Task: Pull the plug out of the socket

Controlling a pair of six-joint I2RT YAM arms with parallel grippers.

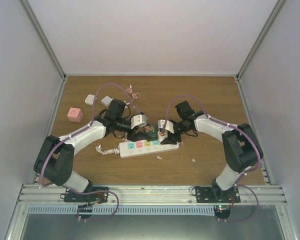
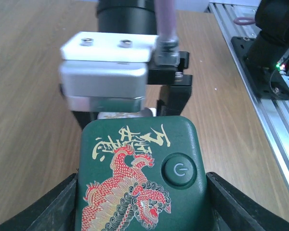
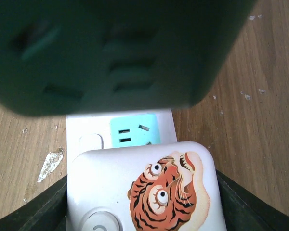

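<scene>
Where the two arms meet at mid-table, you have the socket (image 1: pixel 149 146) lying flat just on the near side of both grippers. Its pastel faces are up and its short white cord (image 1: pixel 106 150) curls off the left end. Your left gripper (image 1: pixel 146 131) is clamped on a green plug (image 2: pixel 137 173) with a red-and-gold dragon and a round power button (image 2: pixel 181 171), a finger pressed to each side. Your right gripper (image 3: pixel 144 211) is clamped the same way on a white plug (image 3: pixel 149 187) printed with a tiger face.

The two plugs sit just beside each other above the strip's right half. Well apart at the far left lie a pink cube (image 1: pixel 74 114), two white adapters (image 1: pixel 90 99) and a looped pink cord (image 1: pixel 134 93). Pale scraps (image 1: pixel 159 157) dot the wood by the strip.

In the right wrist view the white plug covers most of the strip. Only a blue outlet face (image 3: pixel 134 130) and a white button (image 3: pixel 90 142) show past it, and the green plug blurs across the top. You cannot tell whether either plug's prongs are seated.
</scene>
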